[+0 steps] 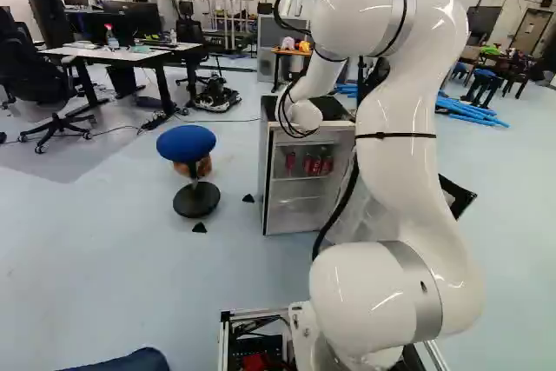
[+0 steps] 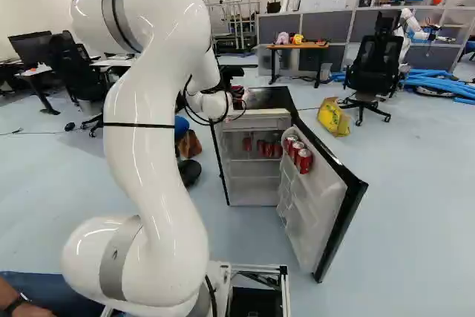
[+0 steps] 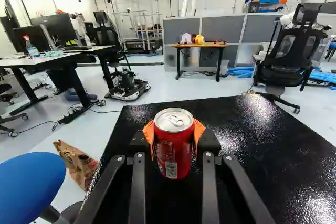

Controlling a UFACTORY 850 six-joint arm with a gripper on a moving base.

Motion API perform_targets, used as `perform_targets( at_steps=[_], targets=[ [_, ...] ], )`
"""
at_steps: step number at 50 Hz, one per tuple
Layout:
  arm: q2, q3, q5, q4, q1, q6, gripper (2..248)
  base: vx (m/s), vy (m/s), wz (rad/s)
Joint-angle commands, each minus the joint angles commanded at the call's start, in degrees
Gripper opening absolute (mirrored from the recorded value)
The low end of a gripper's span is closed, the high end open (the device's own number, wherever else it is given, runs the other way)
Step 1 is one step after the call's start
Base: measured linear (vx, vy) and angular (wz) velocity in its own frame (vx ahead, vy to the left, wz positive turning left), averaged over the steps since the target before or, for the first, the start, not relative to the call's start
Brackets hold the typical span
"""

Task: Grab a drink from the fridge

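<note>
Red drink can (image 2: 238, 92), R base view: at the hand (image 2: 236, 99), by fridge (image 2: 266, 99) top; door (image 2: 338, 183) open, other red cans (image 2: 304, 160) in door rack & on inside shelf.
L base view: blue stool (image 1: 186, 142) L of fridge; arm (image 1: 404, 110) hides hand.
Wrist view: hand grasping can, orange pads (image 3: 199, 132) either side, can upright over black fridge top; can't tell if touching.
</note>
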Motion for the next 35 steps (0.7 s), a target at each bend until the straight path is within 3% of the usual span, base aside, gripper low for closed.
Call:
perform_targets(
  at_steps=[8,9,13,14,19,20,24,25,35],
  targets=[
    [0.0,0.0,0.0,0.0,0.0,0.0,98,0.000,0.000,0.000],
    [0.0,0.0,0.0,0.0,0.0,0.0,129,0.000,0.000,0.000],
    [0.0,0.0,0.0,0.0,0.0,0.0,129,0.000,0.000,0.000],
    [0.0,0.0,0.0,0.0,0.0,0.0,163,0.000,0.000,0.000],
    [0.1,0.2,0.0,0.0,0.0,0.0,163,0.000,0.000,0.000],
    [0.2,0.3,0.0,0.0,0.0,0.0,199,0.000,0.000,0.000],
    [0.8,1.0,0.0,0.0,0.1,0.0,199,0.000,0.000,0.000],
    [1.0,1.3,0.0,0.0,0.1,0.0,236,0.000,0.000,0.000],
    [3.4,4.5,0.0,0.0,0.6,0.0,247,0.000,0.000,0.000]
  ],
)
